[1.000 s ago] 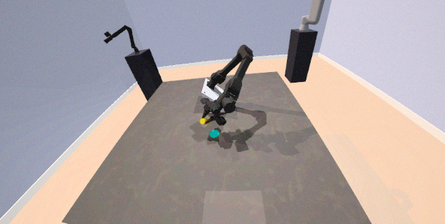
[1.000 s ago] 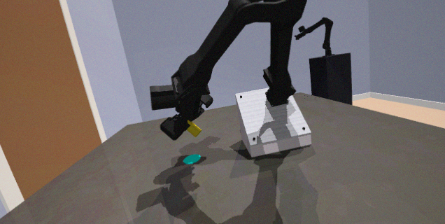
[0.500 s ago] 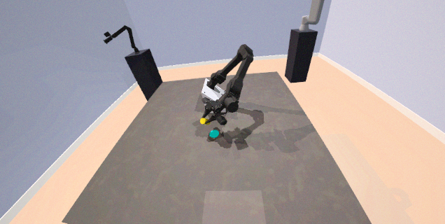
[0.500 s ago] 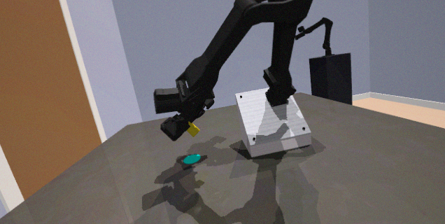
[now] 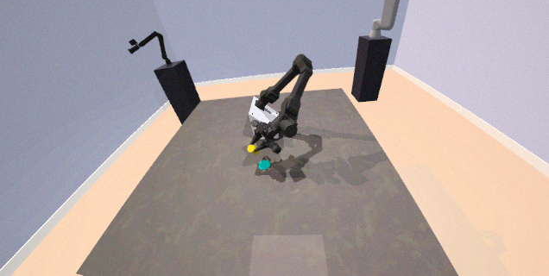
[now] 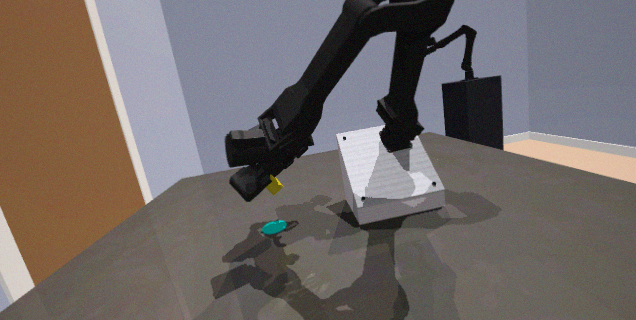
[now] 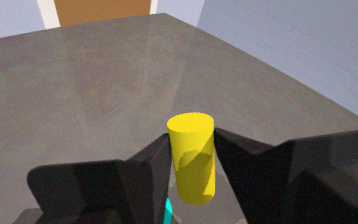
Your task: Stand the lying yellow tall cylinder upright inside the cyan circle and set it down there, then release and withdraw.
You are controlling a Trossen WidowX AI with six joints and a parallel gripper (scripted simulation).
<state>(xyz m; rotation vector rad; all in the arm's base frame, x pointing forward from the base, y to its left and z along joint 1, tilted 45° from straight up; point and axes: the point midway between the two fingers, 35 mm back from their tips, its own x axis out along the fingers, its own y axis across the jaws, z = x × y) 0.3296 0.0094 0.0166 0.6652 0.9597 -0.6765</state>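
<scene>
My gripper (image 5: pixel 259 146) (image 6: pixel 260 186) (image 7: pixel 191 136) is shut on the yellow tall cylinder (image 5: pixel 252 148) (image 6: pixel 274 185) (image 7: pixel 192 155) and holds it in the air, tilted, above the dark table. The cyan circle (image 5: pixel 264 165) (image 6: pixel 274 227) lies flat on the table, below and a little in front of the held cylinder. In the wrist view only a sliver of the cyan circle (image 7: pixel 168 210) shows under the left finger. The cylinder's lower end shows below the fingers in the top and exterior views.
The arm's white base block (image 5: pixel 261 114) (image 6: pixel 387 174) stands behind the gripper. Two dark pedestals with camera arms (image 5: pixel 177 88) (image 5: pixel 370 68) stand at the table's far corners. The table edge runs near a brown door (image 6: pixel 55 127) on the left.
</scene>
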